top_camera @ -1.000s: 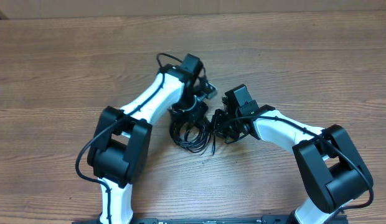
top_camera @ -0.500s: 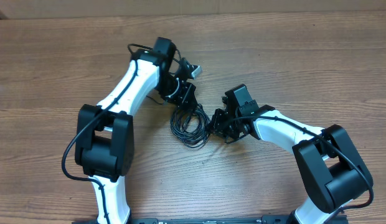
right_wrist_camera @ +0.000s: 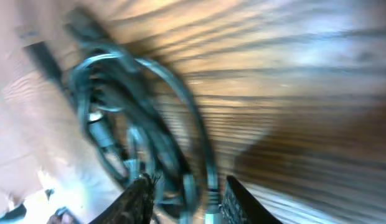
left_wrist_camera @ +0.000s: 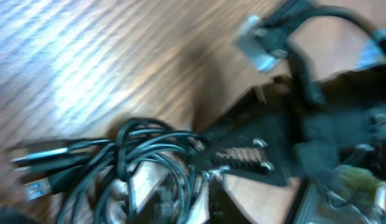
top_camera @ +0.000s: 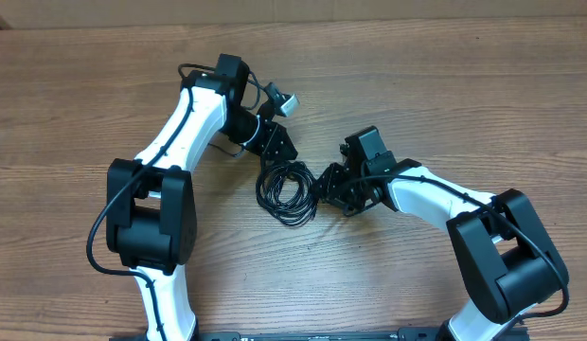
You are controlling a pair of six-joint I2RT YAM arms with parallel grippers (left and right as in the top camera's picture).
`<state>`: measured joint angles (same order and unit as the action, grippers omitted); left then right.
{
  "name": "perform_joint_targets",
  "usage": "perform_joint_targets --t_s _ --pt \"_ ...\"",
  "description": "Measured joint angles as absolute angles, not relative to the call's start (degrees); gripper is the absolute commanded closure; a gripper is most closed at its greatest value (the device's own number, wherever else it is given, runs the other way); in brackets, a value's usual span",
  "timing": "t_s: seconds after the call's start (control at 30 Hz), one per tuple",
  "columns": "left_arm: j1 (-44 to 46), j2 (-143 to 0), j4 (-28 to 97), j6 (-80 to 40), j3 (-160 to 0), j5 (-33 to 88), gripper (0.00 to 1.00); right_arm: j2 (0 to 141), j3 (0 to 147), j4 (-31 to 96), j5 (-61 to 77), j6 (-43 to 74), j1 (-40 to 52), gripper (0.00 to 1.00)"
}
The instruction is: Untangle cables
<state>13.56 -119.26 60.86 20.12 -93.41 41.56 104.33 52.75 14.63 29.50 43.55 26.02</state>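
- As the overhead camera looks straight down, the wooden table fills the frame beneath both arms.
- The left arm runs from the near edge up the left side and bends back towards the middle. The right arm comes in from the near right corner.
- The cables lie on the table in a bunch of loose black loops, between the two wrists.
- The left fingers sit at the bunch's far edge. The left wrist view is smeared, but they are slightly parted, not pinching a strand.
- The right fingers stand apart at the bunch's right side, with strands seemingly crossing the gap between them, not clamped.
- A small plug with a blue tip pokes out of the bunch in the left wrist view.
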Motion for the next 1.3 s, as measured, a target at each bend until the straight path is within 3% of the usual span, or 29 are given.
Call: perform_joint_targets --t_s 0.1,0.23,0.37,0.63,0.87,1.07,1.3 --pt "14.94 -119.26 59.53 17.78 -93.43 36.03 0.77 104.33 52.75 12.75 33.95 41.10 25.87 0.70" --pt "16.56 -119.26 57.82 14.68 -93.43 29.45 0.76 104.33 52.75 12.34 36.95 39.03 25.85 0.41" --pt "17.30 -119.26 57.17 13.26 -93.43 26.06 0.73 104.33 52.75 12.60 35.24 37.45 25.71 0.33" --pt "17.54 -119.74 57.45 12.12 -93.47 24.12 0.70 104.33 52.75 11.92 30.98 36.93 25.54 0.30" --pt "17.54 -123.63 57.67 12.12 -93.49 23.70 0.71 104.40 52.75 10.46 30.00 37.54 25.67 0.37" --pt "17.54 -124.70 57.69 11.86 -93.49 23.70 0.81 105.69 52.75 8.29 29.71 37.56 27.31 0.38" --pt "17.67 -124.79 58.85 11.94 -93.49 23.73 0.80 106.00 52.75 8.19 29.52 37.71 27.79 0.39"
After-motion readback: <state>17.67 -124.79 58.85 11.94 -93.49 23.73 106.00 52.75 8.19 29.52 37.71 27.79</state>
